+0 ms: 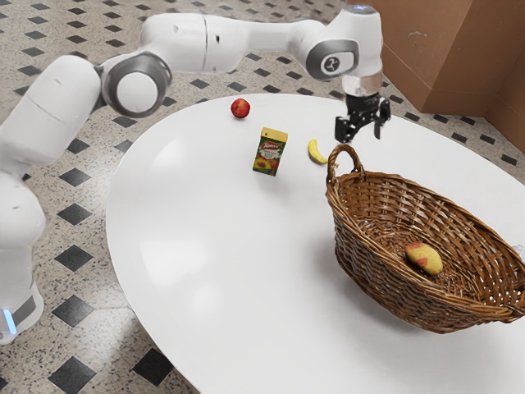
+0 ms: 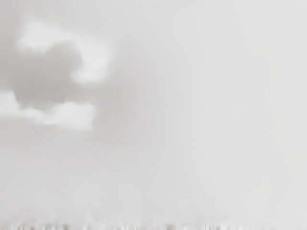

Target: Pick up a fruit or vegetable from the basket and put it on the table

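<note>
And here's the mango (image 1: 424, 258), lying on its side down on the floor of the wicker basket (image 1: 394, 283)! Its long axis slants from the exterior view's upper left to its lower right, much as the basket's own length does. The redder end points up and left, towards the looped handle (image 1: 331, 167); the yellower end points the other way. It lies just beyond the near rim in that view, and whether it touches the wall there, I can't tell.

Up to the gripper (image 1: 359, 136), and it's wide, two black fingers well apart with a gap between them! It hangs above the tabletop, near the looped handle and well apart from the mango. Woven walls ring the fruit on every side, but the basket's mouth is open above it. More bare basket floor stretches between the mango and the handle end, and the far wall stands well back. White tabletop runs from the basket's near wall to the round table's (image 1: 193, 271) edge.

Around the field: a banana (image 1: 317, 152) lies outside, near the handle; a juice carton (image 1: 270, 152) stands upright beyond it to the exterior view's left; and a red apple (image 1: 240, 108) rests near the table's far edge. What's in the way? That raised handle stands between gripper and mango, with the rim right behind it!
</note>
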